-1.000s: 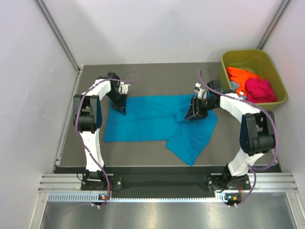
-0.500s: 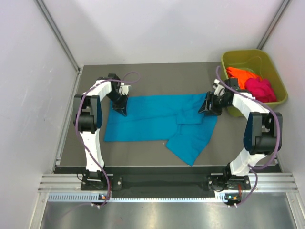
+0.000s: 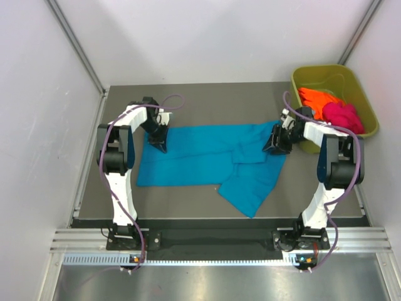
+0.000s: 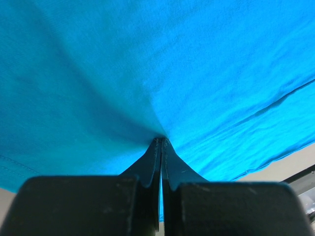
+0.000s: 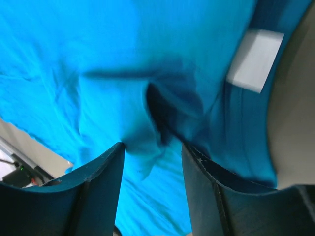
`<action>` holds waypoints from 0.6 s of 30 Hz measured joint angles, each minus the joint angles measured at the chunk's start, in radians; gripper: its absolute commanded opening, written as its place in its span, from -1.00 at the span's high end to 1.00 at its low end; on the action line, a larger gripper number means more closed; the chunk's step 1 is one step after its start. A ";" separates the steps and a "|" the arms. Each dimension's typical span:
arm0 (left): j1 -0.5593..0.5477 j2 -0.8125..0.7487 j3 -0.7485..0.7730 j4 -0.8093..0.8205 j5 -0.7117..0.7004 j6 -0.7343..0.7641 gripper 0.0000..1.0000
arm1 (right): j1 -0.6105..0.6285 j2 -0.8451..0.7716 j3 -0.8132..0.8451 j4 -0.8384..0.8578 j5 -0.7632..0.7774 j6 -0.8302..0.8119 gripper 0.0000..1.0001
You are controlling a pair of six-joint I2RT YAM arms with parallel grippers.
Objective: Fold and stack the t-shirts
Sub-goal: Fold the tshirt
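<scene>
A teal-blue t-shirt [image 3: 207,157] lies spread across the table, one part hanging toward the front edge. My left gripper [image 3: 160,145] stands at its far left corner, shut on a pinch of the cloth [image 4: 161,140]. My right gripper [image 3: 274,145] is down on the shirt's right edge with its jaws apart. In the right wrist view a rumpled fold of teal cloth [image 5: 147,137] lies between the two fingers, and the white neck label [image 5: 255,59] shows just beyond. An orange t-shirt [image 3: 313,99] and a magenta-pink t-shirt [image 3: 343,118] lie bunched in the tub.
The olive-green plastic tub [image 3: 319,70] stands at the back right corner, close to my right arm. White walls enclose the table on three sides. Dark bare table [image 3: 188,200] shows in front of the shirt.
My right gripper moved from the shirt's middle to its right edge, and its jaws have spread. The left gripper has not moved.
</scene>
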 measured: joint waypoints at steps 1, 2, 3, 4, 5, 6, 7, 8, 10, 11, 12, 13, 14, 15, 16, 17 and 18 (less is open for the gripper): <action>0.000 0.000 0.000 0.000 -0.001 0.000 1.00 | -0.001 0.007 0.009 0.003 -0.002 -0.002 -0.01; -0.001 0.000 0.000 0.000 -0.002 0.000 1.00 | -0.002 0.013 0.020 0.007 -0.004 -0.005 -0.01; -0.002 0.000 0.000 0.000 -0.003 0.000 1.00 | -0.003 0.021 0.031 0.015 -0.006 -0.006 -0.01; -0.002 0.000 0.000 0.000 -0.003 0.000 1.00 | -0.003 0.027 0.040 0.020 -0.008 -0.008 -0.01; -0.002 0.000 0.000 0.000 -0.005 -0.001 1.00 | -0.003 0.035 0.049 0.030 -0.012 -0.010 0.00; -0.002 0.000 0.000 0.000 -0.005 -0.002 1.00 | -0.003 0.042 0.058 0.034 -0.014 -0.010 0.02; -0.002 0.000 0.000 0.000 -0.005 -0.002 1.00 | -0.003 0.046 0.063 0.043 -0.016 -0.011 0.07; -0.002 0.000 0.000 0.000 -0.005 -0.003 1.00 | -0.003 0.050 0.068 0.048 -0.020 -0.011 0.11; -0.002 0.000 0.000 0.000 -0.005 -0.003 1.00 | -0.003 0.055 0.073 0.060 -0.027 -0.010 0.20; -0.002 0.000 0.000 0.000 -0.005 -0.003 1.00 | -0.003 0.056 0.073 0.061 -0.031 -0.010 0.22; -0.002 0.000 0.000 0.000 -0.005 -0.003 1.00 | -0.003 0.056 0.073 0.061 -0.036 -0.010 0.22; -0.002 0.000 0.000 0.000 -0.006 -0.003 1.00 | -0.003 0.056 0.073 0.061 -0.040 -0.009 0.26; -0.002 0.000 0.000 0.000 -0.006 -0.003 1.00 | -0.003 0.056 0.072 0.061 -0.045 -0.010 0.29; -0.002 0.000 0.000 0.000 -0.006 -0.003 1.00 | -0.002 0.055 0.072 0.061 -0.049 -0.008 0.31; -0.002 0.000 0.000 0.000 -0.006 -0.003 1.00 | -0.002 0.055 0.070 0.061 -0.054 -0.008 0.38; -0.002 0.000 0.000 0.000 -0.006 -0.003 1.00 | -0.002 0.055 0.070 0.061 -0.059 -0.009 0.40; -0.002 0.000 0.000 0.000 -0.006 -0.003 1.00 | -0.002 0.054 0.068 0.063 -0.063 -0.007 0.42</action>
